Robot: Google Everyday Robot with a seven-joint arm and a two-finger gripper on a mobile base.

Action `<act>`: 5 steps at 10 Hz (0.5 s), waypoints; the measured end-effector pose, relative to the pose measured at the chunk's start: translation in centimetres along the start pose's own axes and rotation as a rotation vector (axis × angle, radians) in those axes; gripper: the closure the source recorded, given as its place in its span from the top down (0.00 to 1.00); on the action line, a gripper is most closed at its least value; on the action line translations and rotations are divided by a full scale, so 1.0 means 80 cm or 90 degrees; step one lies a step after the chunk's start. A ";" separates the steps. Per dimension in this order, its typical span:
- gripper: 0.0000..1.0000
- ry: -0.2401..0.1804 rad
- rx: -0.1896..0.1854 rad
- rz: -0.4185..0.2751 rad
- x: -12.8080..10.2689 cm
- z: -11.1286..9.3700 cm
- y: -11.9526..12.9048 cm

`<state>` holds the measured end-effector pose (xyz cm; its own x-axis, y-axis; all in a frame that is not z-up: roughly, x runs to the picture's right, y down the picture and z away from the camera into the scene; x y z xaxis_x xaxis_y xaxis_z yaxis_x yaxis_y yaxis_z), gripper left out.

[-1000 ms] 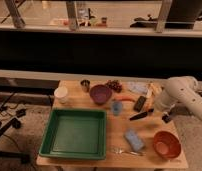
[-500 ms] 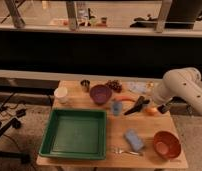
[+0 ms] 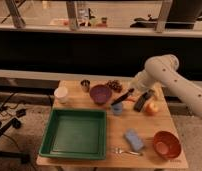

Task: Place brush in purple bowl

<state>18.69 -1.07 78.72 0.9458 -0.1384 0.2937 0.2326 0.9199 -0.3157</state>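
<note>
The brush point(image 3: 122, 97) is a slender black stick, tilted, with its lower end near the blue cup point(image 3: 117, 108). Its upper end is in my gripper point(image 3: 134, 89), which is shut on it above the right half of the table. The purple bowl point(image 3: 100, 93) stands at the back middle of the table, just left of the brush's lower tip. The brush is beside the bowl, not in it. The pale arm point(image 3: 166, 75) reaches in from the right.
A black block point(image 3: 142, 101) and an orange fruit point(image 3: 153, 107) lie right of the brush. A green tray point(image 3: 74, 132) fills the front left. An orange-red bowl point(image 3: 166, 144), blue sponge point(image 3: 134, 140) and fork point(image 3: 125, 151) are front right. A white cup point(image 3: 61, 94) and metal cup point(image 3: 85, 85) stand at the back left.
The gripper and arm have moved left and back with the brush, carrying it from beside the black block towards the purple bowl.
</note>
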 end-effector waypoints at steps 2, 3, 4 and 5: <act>0.16 -0.003 -0.008 -0.010 -0.006 0.013 -0.032; 0.16 -0.003 -0.009 -0.011 -0.006 0.015 -0.037; 0.16 -0.004 -0.009 -0.011 -0.007 0.016 -0.037; 0.16 -0.003 -0.009 -0.010 -0.006 0.015 -0.036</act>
<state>17.31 -3.24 80.62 0.9408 -0.1509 0.3034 0.2506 0.9125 -0.3233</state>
